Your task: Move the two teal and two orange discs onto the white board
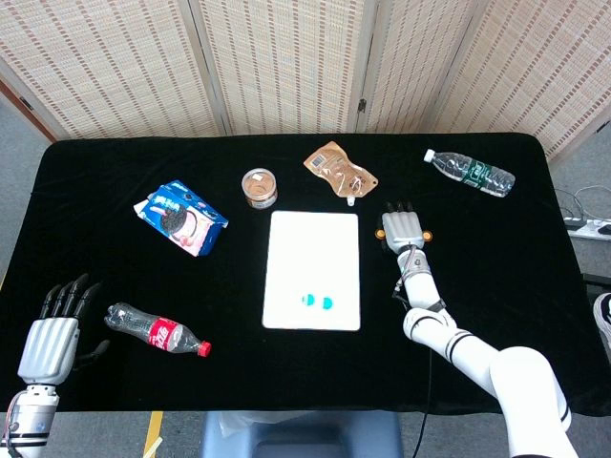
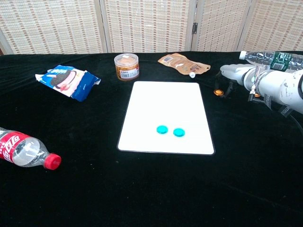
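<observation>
Two teal discs point(image 1: 307, 300) point(image 1: 326, 303) lie side by side on the lower part of the white board point(image 1: 313, 250); the chest view shows the teal discs point(image 2: 162, 128) point(image 2: 178, 132) on the board point(image 2: 165, 101) too. One orange disc point(image 2: 218, 92) lies on the black cloth just right of the board. My right hand point(image 2: 236, 74) hovers palm down over it, fingers bent down, fingertips standing on either side of the disc. The other orange disc point(image 1: 428, 235) lies right of that hand point(image 1: 402, 230). My left hand point(image 1: 50, 342) hovers open at the near left corner.
A cola bottle point(image 1: 158, 331) lies beside my left hand. A cookie pack point(image 1: 179, 218), a round tub point(image 1: 259, 187) and a brown pouch point(image 1: 338, 170) lie beyond the board. A water bottle point(image 1: 470, 172) lies at the far right.
</observation>
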Motion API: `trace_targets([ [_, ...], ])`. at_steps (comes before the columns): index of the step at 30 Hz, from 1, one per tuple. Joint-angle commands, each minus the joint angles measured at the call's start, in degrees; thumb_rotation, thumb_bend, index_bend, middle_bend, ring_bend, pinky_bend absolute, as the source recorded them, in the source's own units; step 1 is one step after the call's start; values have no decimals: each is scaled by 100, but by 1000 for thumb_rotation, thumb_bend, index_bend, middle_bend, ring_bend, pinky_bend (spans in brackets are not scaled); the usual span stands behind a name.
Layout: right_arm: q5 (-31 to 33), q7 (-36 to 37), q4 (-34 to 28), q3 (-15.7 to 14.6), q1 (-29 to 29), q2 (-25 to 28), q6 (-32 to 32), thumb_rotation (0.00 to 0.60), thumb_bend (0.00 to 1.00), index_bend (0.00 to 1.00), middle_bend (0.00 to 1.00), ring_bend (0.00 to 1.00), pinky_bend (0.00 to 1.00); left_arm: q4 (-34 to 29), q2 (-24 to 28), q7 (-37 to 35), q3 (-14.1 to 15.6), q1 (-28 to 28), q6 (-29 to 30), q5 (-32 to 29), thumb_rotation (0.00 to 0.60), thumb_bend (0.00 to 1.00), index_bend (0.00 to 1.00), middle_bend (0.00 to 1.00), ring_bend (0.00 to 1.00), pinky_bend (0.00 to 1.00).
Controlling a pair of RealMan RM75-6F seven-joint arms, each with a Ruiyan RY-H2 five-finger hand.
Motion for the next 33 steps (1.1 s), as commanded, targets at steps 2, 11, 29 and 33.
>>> trace_targets([
  [2, 4, 17, 65, 22, 3, -30, -14, 600, 452, 454, 130, 0, 0, 8, -2, -8, 3, -3, -12, -5, 600, 252, 142, 43, 62, 0],
  [11, -262, 178, -229, 37, -102, 165, 190, 600, 452, 490, 144, 0, 0, 31, -18, -32, 4, -11, -13, 12, 600, 252, 142, 43, 62, 0],
  [29, -1472, 298, -3218, -291, -380, 1256, 985, 600, 453, 490, 146, 0, 0, -47, 3, 14, 7, -8, 58, 96, 600, 252, 142, 43, 62, 0],
  [33, -1401, 127, -3376, -338, -224, 1089, 969, 600, 452, 490, 144, 0, 0, -34, 14, -15, 17, 18, 80, 87, 600, 252, 142, 43, 63, 0],
])
